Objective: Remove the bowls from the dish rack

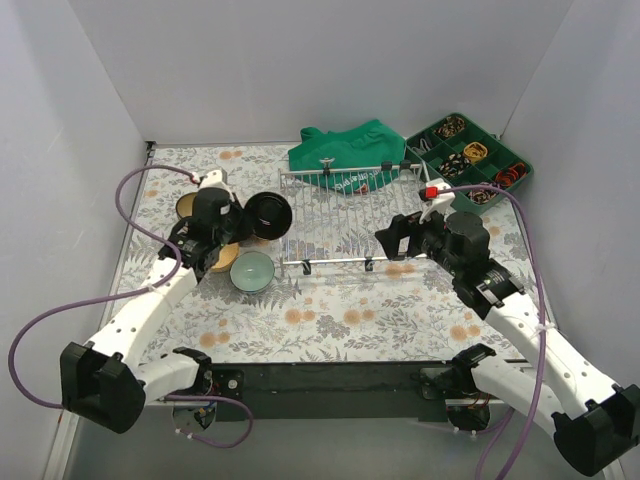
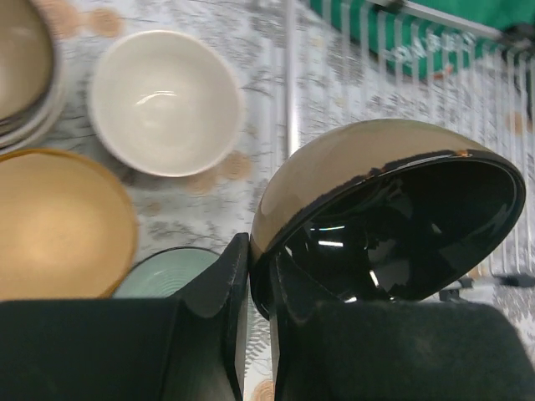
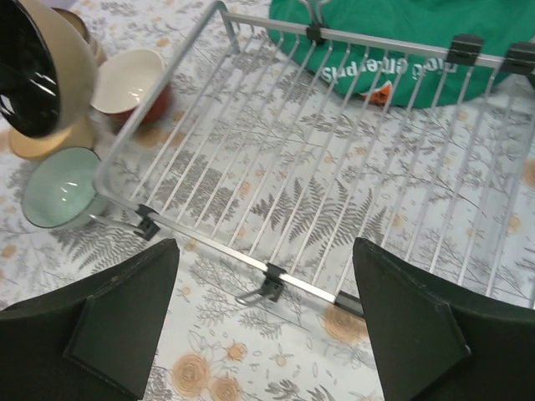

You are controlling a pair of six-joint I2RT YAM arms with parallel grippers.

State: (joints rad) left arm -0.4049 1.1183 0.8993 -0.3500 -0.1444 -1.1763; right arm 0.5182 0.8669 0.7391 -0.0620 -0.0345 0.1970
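The silver wire dish rack stands at mid table with no bowls in it. My left gripper is shut on the rim of a bowl that is black inside and tan outside, held tilted just left of the rack. In the left wrist view my gripper pinches that bowl beside the rack's left rail. A teal bowl, a yellow bowl and a white bowl sit on the table below. My right gripper is open and empty over the rack's front rail.
A stack of bowls lies at the far left. A green cloth lies behind the rack. A green compartment tray with small items stands at the back right. White walls close in the table.
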